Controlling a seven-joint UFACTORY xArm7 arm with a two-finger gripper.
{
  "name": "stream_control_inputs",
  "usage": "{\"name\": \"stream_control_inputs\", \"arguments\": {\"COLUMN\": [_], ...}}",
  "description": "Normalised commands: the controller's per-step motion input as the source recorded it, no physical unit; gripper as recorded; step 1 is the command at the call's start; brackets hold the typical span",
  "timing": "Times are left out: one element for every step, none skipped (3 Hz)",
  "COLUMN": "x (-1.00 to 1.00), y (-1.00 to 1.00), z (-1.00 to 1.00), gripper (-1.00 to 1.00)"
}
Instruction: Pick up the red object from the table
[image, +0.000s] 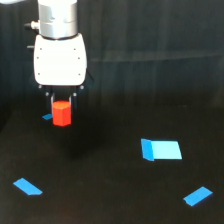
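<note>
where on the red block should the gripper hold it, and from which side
By its upper half, coming straight down from above. The red block stands upright with near-vertical sides under the gripper, whose dark fingers already flank its top, so squeezing across two opposite sides looks best. Whether it still touches the table is unclear.

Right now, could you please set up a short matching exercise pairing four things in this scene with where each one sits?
Things:
1. red object
2. largest blue piece
3. slanted blue strip
4. blue strip

Places:
A. lower corner, exterior view's right
B. between the fingers of the end effector
C. lower corner, exterior view's left
D. on the table, right of centre

Pairs: 1-B, 2-D, 3-A, 4-C
</note>
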Motion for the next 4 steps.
{"name": "stream_control_inputs", "arguments": {"x": [0.01, -0.05, -0.02, -0.04], "y": [0.11, 0.02, -0.05, 0.14], "z": [0.05, 0.13, 0.15, 0.02], "gripper": [-1.00, -1.00, -1.00, -1.00]}}
